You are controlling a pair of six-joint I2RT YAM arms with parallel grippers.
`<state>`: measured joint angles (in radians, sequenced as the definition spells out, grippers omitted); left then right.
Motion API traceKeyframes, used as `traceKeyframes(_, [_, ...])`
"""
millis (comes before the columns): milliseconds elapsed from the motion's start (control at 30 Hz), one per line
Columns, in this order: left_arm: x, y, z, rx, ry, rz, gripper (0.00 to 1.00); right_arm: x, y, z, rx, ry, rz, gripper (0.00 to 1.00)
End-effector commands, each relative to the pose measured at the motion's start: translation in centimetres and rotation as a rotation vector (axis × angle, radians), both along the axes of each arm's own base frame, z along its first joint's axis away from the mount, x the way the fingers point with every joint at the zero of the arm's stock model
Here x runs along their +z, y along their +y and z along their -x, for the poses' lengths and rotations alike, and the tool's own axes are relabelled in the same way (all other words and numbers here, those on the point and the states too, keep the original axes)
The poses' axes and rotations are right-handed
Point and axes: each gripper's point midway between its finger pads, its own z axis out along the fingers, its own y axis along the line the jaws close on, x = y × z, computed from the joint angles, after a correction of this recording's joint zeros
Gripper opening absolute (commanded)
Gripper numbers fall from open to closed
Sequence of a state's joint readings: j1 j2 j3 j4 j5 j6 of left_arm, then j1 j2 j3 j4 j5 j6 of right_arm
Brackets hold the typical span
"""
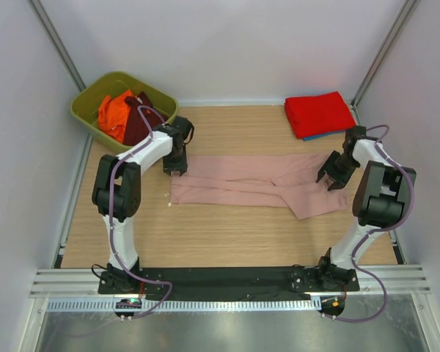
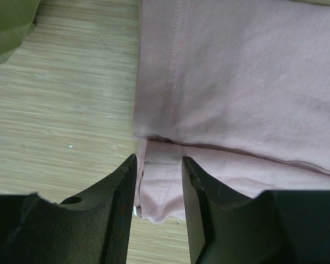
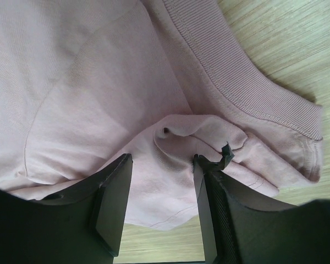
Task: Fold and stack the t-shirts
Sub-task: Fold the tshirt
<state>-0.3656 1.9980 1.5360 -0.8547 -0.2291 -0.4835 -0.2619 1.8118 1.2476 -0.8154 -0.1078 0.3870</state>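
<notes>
A dusty-pink t-shirt [image 1: 242, 187] lies folded into a long strip across the middle of the table. My left gripper [image 1: 174, 170] stands open over its left end. In the left wrist view the fingers [image 2: 121, 192] straddle the hem corner of the pink cloth [image 2: 236, 82] without pinching it. My right gripper [image 1: 330, 180] is open over the right end. There its jaws stand apart above a bunched fold beside the ribbed collar [image 3: 236, 71]. A folded red t-shirt [image 1: 319, 114] rests on a blue one [image 1: 314, 136] at the back right.
A green bin [image 1: 84, 110] at the back left holds an orange t-shirt [image 1: 114, 114] and a maroon one [image 1: 139, 121]. White walls with metal posts close in the wooden table [image 1: 227, 235] on three sides.
</notes>
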Motion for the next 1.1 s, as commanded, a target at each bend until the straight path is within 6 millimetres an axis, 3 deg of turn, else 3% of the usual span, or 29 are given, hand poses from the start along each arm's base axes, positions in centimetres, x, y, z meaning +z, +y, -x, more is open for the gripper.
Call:
traceKeyframes(0, [0.4, 0.4, -0.9, 0.001, -0.016, -0.01, 0.4, 0.6, -0.3, -1.0, 0.014, -0.027, 0.008, 0.55])
traceKeyframes(300, [-0.4, -0.1, -1.0, -0.009, 0.003, 0.016, 0.28, 0.5, -0.4, -1.0, 0.011, -0.021, 0.012, 0.56])
traceKeyframes(600, [0.2, 0.0, -1.2, -0.006, -0.012, 0.005, 0.0, 0.8, -0.4, -1.0, -0.009, -0.019, 0.01, 0.55])
traceKeyframes(967, [1.7, 0.5, -0.5, -0.001, -0.038, 0.007, 0.0, 0.7, -0.5, -0.5, 0.007, -0.007, 0.022, 0.6])
traceKeyframes(1000, [1.6, 0.6, -0.5, 0.0, -0.038, -0.002, 0.13, 0.7, -0.4, -0.6, 0.006, -0.009, 0.019, 0.6])
traceKeyframes(1067, [1.2, 0.9, -0.5, 0.005, -0.034, -0.024, 0.23, 0.9, -0.5, -0.8, 0.005, -0.016, 0.017, 0.59])
